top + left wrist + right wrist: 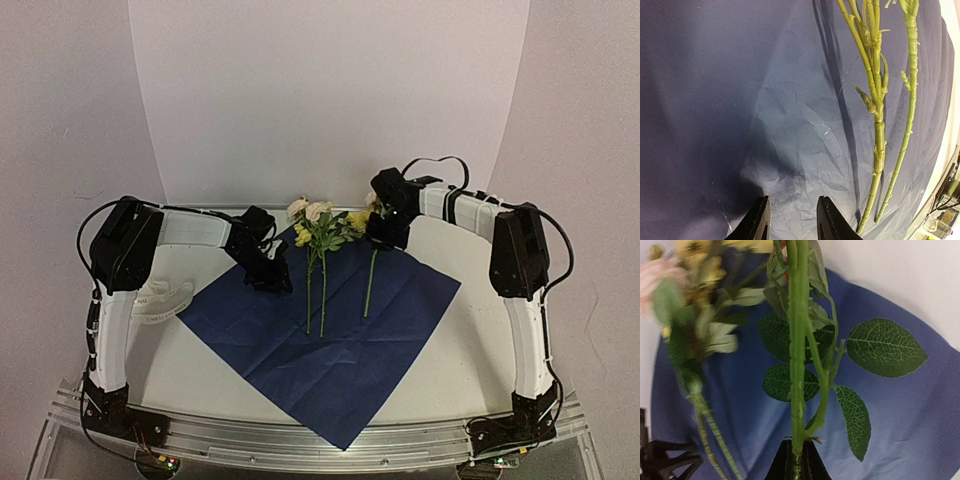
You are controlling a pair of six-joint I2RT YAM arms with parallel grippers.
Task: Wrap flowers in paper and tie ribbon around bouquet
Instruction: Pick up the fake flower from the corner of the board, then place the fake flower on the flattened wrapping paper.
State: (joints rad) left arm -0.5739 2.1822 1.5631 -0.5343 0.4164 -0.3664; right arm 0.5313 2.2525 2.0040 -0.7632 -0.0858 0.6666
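Over the far corner of the paper [330,350] (navy face up), right hand [797,460] is pinching one stem [796,365] of the flowers [318,222]; left hand [792,220] is hovering part-spread, empty. Judging it best to be laying this stem parallel, close beside the others.

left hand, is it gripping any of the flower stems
No, in the left wrist view the left hand has its fingers apart over bare navy paper, and the green stems lie off to one side.
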